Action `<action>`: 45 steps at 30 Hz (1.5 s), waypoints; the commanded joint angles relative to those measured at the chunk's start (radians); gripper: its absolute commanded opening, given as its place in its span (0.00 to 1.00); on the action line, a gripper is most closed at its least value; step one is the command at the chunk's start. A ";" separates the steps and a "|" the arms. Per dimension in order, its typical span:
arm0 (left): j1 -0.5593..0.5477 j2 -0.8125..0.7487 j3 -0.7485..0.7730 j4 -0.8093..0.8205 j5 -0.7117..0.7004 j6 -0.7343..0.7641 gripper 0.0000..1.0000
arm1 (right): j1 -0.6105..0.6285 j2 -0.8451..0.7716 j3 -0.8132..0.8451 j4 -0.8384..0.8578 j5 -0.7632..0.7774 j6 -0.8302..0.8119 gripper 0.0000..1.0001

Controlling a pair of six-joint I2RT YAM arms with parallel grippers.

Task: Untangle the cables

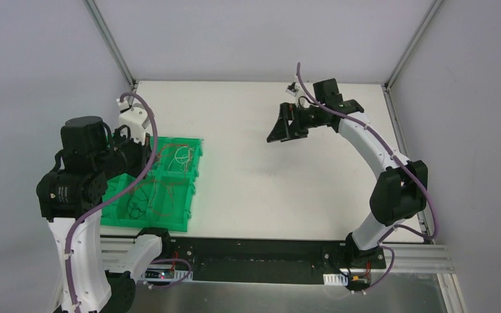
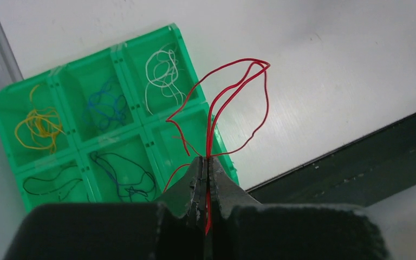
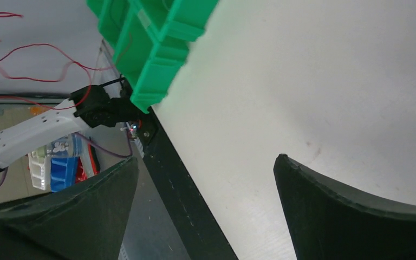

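In the left wrist view, a green tray (image 2: 79, 145) lies at ten o'clock from the left hand (image 2: 206, 162). Its pockets hold a yellow cable (image 2: 35, 127), a blue cable (image 2: 108, 105), a white cable (image 2: 162, 70) and two dark cables (image 2: 124, 176). The pocket nearest the fingertips, at eleven o'clock, looks bare.

The left hand is pressed together, pinching a red cable (image 2: 210, 135). The cable's long axis runs on in line with the fingers, and its loops stand up toward one o'clock, off the counter (image 3: 303, 81). Since the bare pocket sits well below the pinch, a long lowering would probably be needed.

The right hand (image 3: 207, 158) is spread, holds nothing, and hovers over bare counter well apart from the tray, so the left is far nearer.
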 commanded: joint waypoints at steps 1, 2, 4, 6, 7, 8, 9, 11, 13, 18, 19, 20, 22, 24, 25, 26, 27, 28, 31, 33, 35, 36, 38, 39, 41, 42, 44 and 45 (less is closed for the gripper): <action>0.004 -0.033 -0.040 -0.083 0.084 -0.032 0.00 | 0.134 -0.125 0.044 0.202 -0.141 0.057 0.99; 0.005 -0.041 -0.050 -0.083 0.093 -0.046 0.00 | 0.179 -0.151 0.042 0.269 -0.139 0.065 0.99; 0.009 -0.048 -0.066 -0.077 0.121 -0.072 0.00 | 0.265 -0.186 0.048 0.384 -0.088 0.082 0.99; 0.012 -0.048 -0.081 -0.052 0.159 -0.102 0.00 | 0.360 -0.188 0.087 0.438 0.001 0.056 0.99; 0.012 -0.047 -0.096 -0.032 0.179 -0.118 0.00 | 0.401 -0.171 0.113 0.462 0.049 0.039 0.99; 0.013 -0.049 -0.109 0.001 0.196 -0.137 0.00 | 0.442 -0.153 0.140 0.481 0.093 0.026 0.99; 0.012 -0.049 -0.124 0.027 0.213 -0.158 0.00 | 0.478 -0.133 0.174 0.508 0.132 0.018 0.99; 0.012 -0.051 -0.161 0.092 0.259 -0.203 0.00 | 0.530 -0.091 0.213 0.569 0.203 0.020 0.99; 0.012 -0.065 -0.203 0.185 0.284 -0.259 0.00 | 0.571 -0.048 0.259 0.595 0.243 0.008 0.99; 0.012 -0.069 -0.257 0.326 0.310 -0.424 0.00 | 0.660 0.027 0.302 0.604 0.362 -0.080 0.99; 0.012 -0.071 -0.265 0.351 0.311 -0.448 0.00 | 0.671 0.041 0.304 0.604 0.379 -0.093 0.99; 0.012 -0.071 -0.269 0.369 0.318 -0.464 0.00 | 0.681 0.051 0.305 0.602 0.394 -0.105 0.99; 0.012 -0.068 -0.270 0.389 0.327 -0.487 0.00 | 0.701 0.061 0.298 0.602 0.419 -0.127 0.99; 0.012 -0.066 -0.272 0.405 0.341 -0.510 0.00 | 0.715 0.067 0.285 0.605 0.423 -0.139 0.99; 0.012 -0.065 -0.272 0.410 0.349 -0.523 0.00 | 0.721 0.067 0.276 0.628 0.426 -0.140 0.99; 0.012 -0.062 -0.273 0.419 0.358 -0.533 0.00 | 0.726 0.068 0.268 0.642 0.429 -0.143 0.99; 0.012 -0.060 -0.273 0.425 0.369 -0.541 0.00 | 0.732 0.072 0.263 0.648 0.428 -0.143 0.99; 0.012 -0.059 -0.272 0.432 0.373 -0.553 0.00 | 0.735 0.078 0.261 0.653 0.436 -0.146 0.99; 0.023 -0.052 -0.272 0.451 0.388 -0.590 0.00 | 0.743 0.094 0.260 0.675 0.440 -0.134 0.99; 0.045 -0.045 -0.277 0.465 0.405 -0.612 0.00 | 0.744 0.096 0.252 0.703 0.424 -0.111 0.99; 0.059 -0.042 -0.285 0.482 0.408 -0.637 0.00 | 0.748 0.094 0.242 0.728 0.412 -0.094 0.99; 0.065 -0.041 -0.290 0.489 0.407 -0.648 0.00 | 0.751 0.092 0.240 0.733 0.409 -0.086 0.99; 0.082 -0.037 -0.296 0.501 0.400 -0.670 0.00 | 0.751 0.086 0.226 0.743 0.406 -0.066 0.99; 0.088 -0.037 -0.298 0.504 0.397 -0.675 0.00 | 0.751 0.080 0.215 0.746 0.405 -0.061 0.99; 0.093 -0.042 -0.307 0.524 0.390 -0.676 0.00 | 0.748 0.060 0.189 0.756 0.404 -0.062 0.99; 0.095 -0.049 -0.317 0.538 0.391 -0.673 0.00 | 0.746 0.054 0.178 0.766 0.405 -0.059 0.99; 0.093 -0.065 -0.344 0.568 0.393 -0.682 0.00 | 0.740 0.055 0.177 0.789 0.412 -0.036 0.99; 0.094 -0.066 -0.357 0.583 0.395 -0.690 0.00 | 0.739 0.064 0.189 0.798 0.421 -0.023 0.99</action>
